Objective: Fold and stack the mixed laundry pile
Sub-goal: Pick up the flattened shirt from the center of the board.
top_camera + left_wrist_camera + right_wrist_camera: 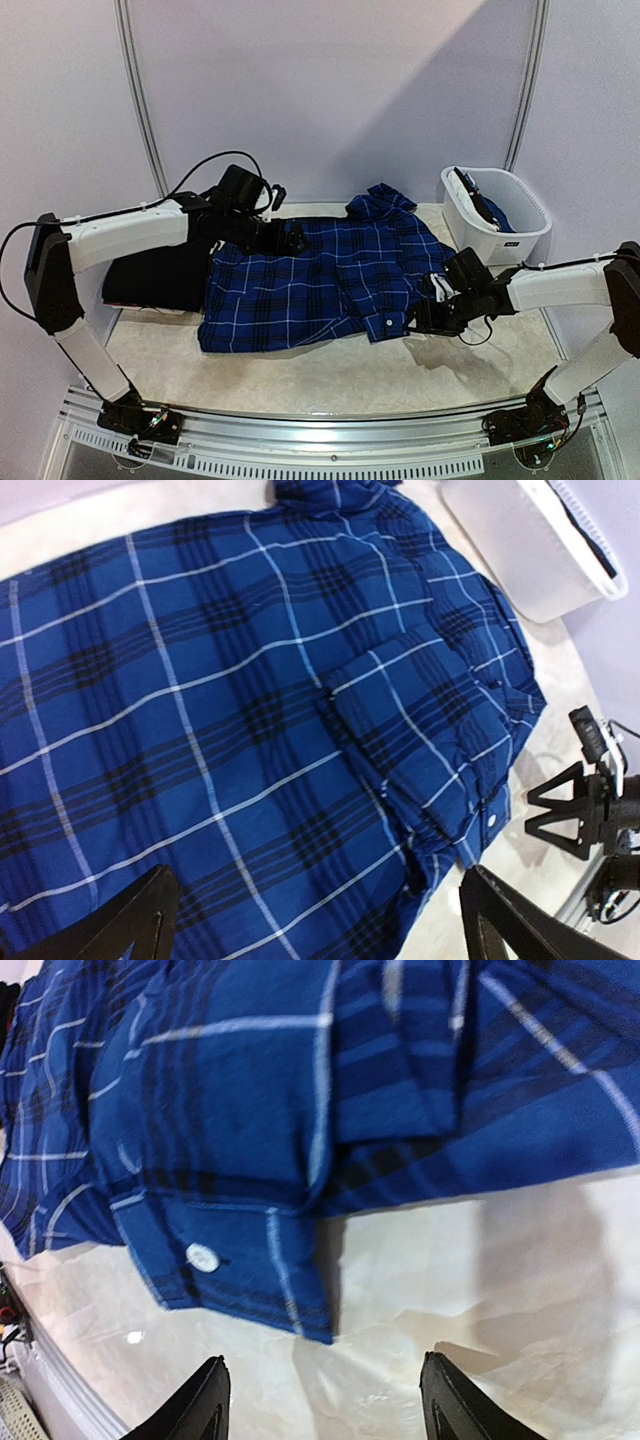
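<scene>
The blue plaid button shirt lies spread flat across the middle of the table, collar toward the right. A plain black garment lies at its left, partly under my left arm. My left gripper hovers open over the shirt's upper left part; in the left wrist view its jaws stand wide above the plaid cloth, holding nothing. My right gripper is open at the shirt's right edge. In the right wrist view its fingers straddle bare table just short of the buttoned cuff.
A white plastic basket stands at the back right with dark and blue cloth inside; its wall shows in the left wrist view. A crinkled white covering lies over the table. A metal rail runs along the near edge.
</scene>
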